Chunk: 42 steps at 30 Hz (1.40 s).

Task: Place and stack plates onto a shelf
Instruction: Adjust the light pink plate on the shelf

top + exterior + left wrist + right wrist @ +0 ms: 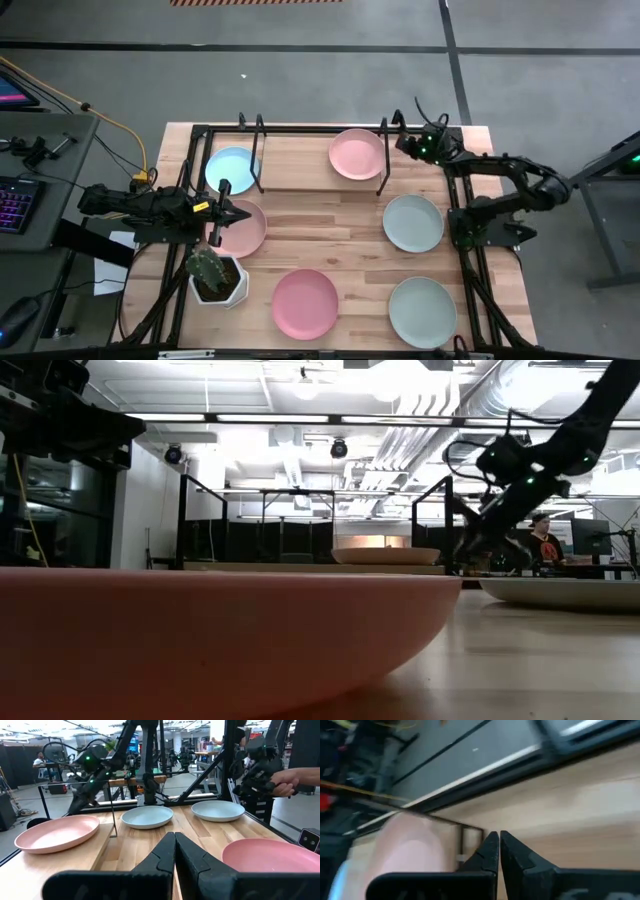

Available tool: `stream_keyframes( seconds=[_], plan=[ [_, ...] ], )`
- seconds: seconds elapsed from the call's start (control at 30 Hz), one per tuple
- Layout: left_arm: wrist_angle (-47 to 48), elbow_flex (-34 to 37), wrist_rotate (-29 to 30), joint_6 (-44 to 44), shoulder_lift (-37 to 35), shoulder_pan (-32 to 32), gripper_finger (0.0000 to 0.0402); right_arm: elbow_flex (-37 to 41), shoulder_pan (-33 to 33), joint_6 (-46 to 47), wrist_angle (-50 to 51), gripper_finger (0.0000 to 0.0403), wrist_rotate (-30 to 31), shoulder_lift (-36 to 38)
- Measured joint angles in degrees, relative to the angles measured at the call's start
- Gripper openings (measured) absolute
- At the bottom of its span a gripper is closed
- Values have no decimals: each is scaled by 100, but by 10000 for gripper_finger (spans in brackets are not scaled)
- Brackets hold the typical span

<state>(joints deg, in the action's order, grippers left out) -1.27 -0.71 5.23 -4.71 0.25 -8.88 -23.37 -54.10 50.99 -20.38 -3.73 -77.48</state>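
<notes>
The light-wood shelf [300,160] with black brackets stands at the table's far side. A light blue plate [232,168] lies on the table to its left and a pink plate [357,153] on its right part. My right gripper [402,143] is shut just right of that pink plate [415,852], beside the shelf's right bracket [470,834], slanting down. My left gripper [236,213] is shut and level above another pink plate [240,232] at the table's left. A third pink plate [305,303] and two mint plates [413,222] [423,312] lie on the table.
A white pot with a cactus [215,275] stands at the near left, close to my left arm. A black tube frame [470,260] runs along the table's sides. A person's hand [285,782] shows beyond the table's right edge.
</notes>
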Motion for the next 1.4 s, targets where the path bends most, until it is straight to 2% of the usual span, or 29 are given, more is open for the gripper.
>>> stream_keyframes(
  seconds=[0.2,0.3,0.47,1.17,1.4],
  plan=[
    [1,0,0,0,0,2,0,-224,-92,0,-658,0,-735,-946],
    [0,0,0,0,0,0,0,-265,-320,-358,-712,0,-978,-1233],
    [2,0,-2,0,2,2,0,-223,-641,-761,-824,0,-1748,-1104],
    [2,0,0,0,0,1,0,-201,-466,-887,-892,0,-2452,-974],
    [1,0,1,0,0,1,0,-201,-462,-911,-880,0,-2940,-976]
  ],
)
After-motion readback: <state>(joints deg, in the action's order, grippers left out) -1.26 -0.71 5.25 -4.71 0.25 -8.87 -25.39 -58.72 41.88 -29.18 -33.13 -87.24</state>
